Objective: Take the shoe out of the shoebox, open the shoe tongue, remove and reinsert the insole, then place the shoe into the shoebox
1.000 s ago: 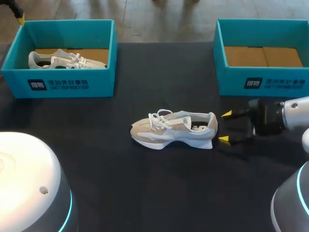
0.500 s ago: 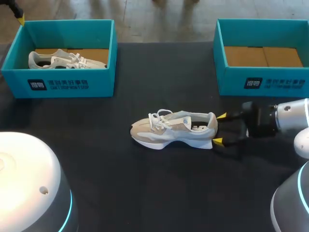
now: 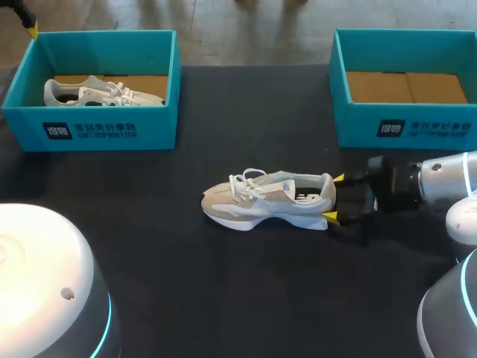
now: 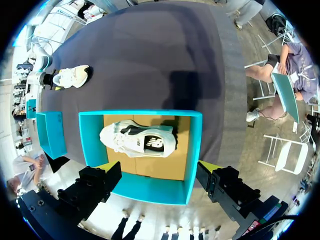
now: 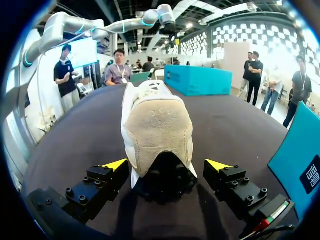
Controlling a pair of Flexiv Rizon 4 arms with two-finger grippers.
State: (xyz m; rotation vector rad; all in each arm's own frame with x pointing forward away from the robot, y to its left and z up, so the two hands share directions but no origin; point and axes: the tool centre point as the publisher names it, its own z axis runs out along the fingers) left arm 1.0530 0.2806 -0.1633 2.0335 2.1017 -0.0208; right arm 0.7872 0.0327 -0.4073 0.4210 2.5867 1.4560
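Observation:
A beige and white shoe (image 3: pixel 268 201) lies on its sole mid-table, toe pointing left. My right gripper (image 3: pixel 335 198) is open at its heel, one yellow tip on each side. In the right wrist view the heel (image 5: pixel 157 125) fills the gap between the fingers of the right gripper (image 5: pixel 167 165), with neither pad visibly pressing it. My left gripper (image 4: pixel 159 166) hangs open high above the left shoebox (image 4: pixel 140 113), which holds a second white shoe (image 4: pixel 137 140). The head view shows only one of its fingertips (image 3: pixel 31 28), at the far left corner.
The left teal shoebox (image 3: pixel 89 130) stands at the back left. A second teal shoebox (image 3: pixel 406 127) at the back right holds only its cardboard floor. Dark cloth covers the table around the shoe.
My right gripper has slid left towards the shoe, and its tips now flank the heel. The shoe, both boxes and the left arm have stayed put.

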